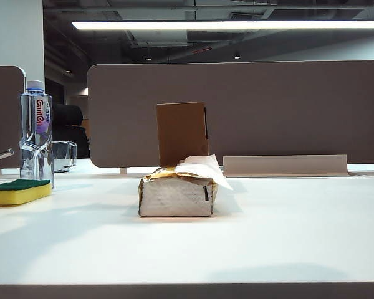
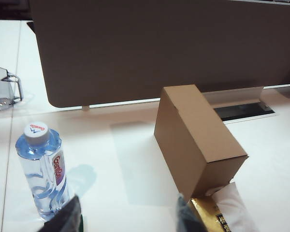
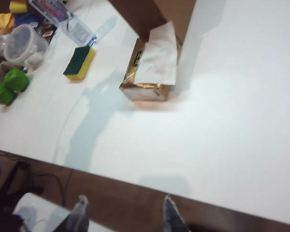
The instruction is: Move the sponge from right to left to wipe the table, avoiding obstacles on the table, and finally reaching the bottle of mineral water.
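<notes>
Both arms hang above the table point(image 1: 268, 237), left gripper point(image 2: 128, 217) and right gripper point(image 3: 123, 212) parted (nothing held).

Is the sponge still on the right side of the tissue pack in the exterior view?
No, the sponge lies at the far left of the table, beside the water bottle, left of the tissue pack.

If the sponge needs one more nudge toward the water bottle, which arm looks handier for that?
Probably the left. Its open left gripper hangs just short of the bottle, which the sponge lies beside. The open right gripper hovers off the table's front edge, far from both.
</notes>
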Motion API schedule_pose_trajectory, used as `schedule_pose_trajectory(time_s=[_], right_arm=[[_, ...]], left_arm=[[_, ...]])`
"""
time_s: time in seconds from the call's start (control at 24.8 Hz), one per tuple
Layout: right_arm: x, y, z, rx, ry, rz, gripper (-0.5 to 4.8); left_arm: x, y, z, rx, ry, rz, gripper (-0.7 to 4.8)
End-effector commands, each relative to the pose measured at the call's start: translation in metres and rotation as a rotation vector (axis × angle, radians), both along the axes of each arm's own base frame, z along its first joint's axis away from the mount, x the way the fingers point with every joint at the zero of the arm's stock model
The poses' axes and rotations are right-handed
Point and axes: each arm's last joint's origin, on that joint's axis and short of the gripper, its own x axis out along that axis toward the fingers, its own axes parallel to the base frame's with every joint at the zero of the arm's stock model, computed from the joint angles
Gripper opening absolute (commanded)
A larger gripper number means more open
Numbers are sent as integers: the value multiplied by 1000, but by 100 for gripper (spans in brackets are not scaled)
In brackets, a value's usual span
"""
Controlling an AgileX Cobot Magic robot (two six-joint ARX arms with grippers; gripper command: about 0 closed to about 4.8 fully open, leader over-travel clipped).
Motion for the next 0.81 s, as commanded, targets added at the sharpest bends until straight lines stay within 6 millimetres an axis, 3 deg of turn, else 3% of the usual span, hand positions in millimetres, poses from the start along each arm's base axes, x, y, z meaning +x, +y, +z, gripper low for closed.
schedule_pose_trajectory(time_s=[0.04,0.28,0.44,0.56,0.65,0.77,0.81], right_arm=[[1,-1,3,-58,-62,-36,198],[-2,-4,12,-125,-205,-129,197],[-3,-6,15,-179,-251,-206,196],[-4,-8,17,-215,-288,-256,137],[-7,-9,18,-249,-316,-301,127],[-15,-10,17,-289,-350,-351,37],[-21,-11,17,-303,-374,-380,13]], left_arm=[[-24,-4,12,8,-70,1,251],[-81,-10,27,39,-178,74,248],[-100,-12,26,39,-214,89,247],[-112,-15,17,8,-217,95,245],[-115,-19,3,1,-195,65,240],[-118,-22,-11,2,-174,48,231],[-122,-24,-18,4,-175,48,204]])
